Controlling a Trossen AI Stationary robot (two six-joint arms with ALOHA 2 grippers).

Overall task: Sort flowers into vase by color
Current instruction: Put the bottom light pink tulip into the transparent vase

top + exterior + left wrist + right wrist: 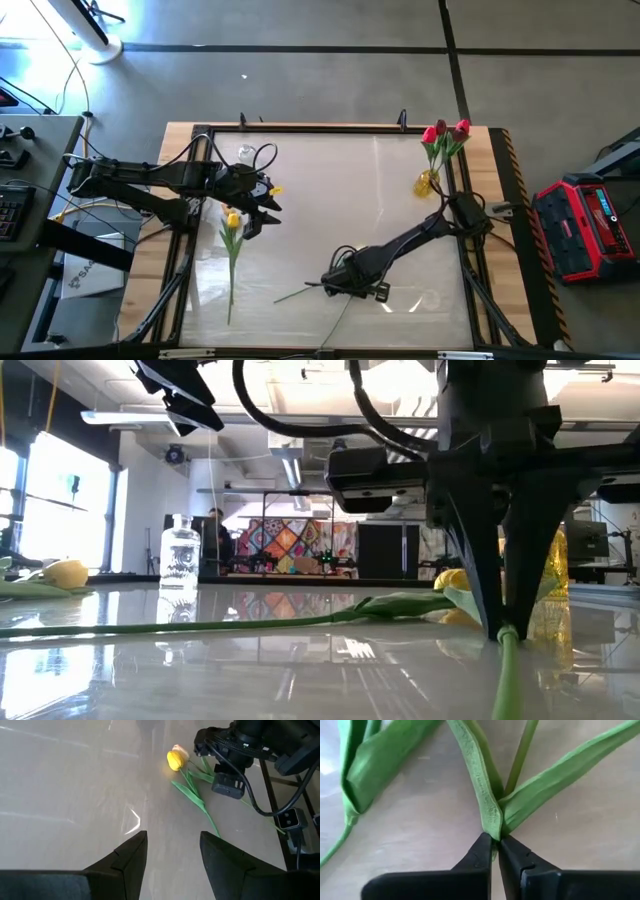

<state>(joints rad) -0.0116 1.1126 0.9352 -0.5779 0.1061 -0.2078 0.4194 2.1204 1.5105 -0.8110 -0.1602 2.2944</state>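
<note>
Yellow fake tulip (175, 760) with thin green stem lies near our table's (300, 215) front edge.
We pinch the stem of the pale tulip beside it; right gripper (495, 845) is clamped tight, left gripper (172, 855) apart. Thin stem might slip out.

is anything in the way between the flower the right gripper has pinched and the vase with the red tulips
Nothing visible. The right gripper is shut on a flower stem near the table's front; bare tabletop lies between it and the vase at the back right corner.
</note>
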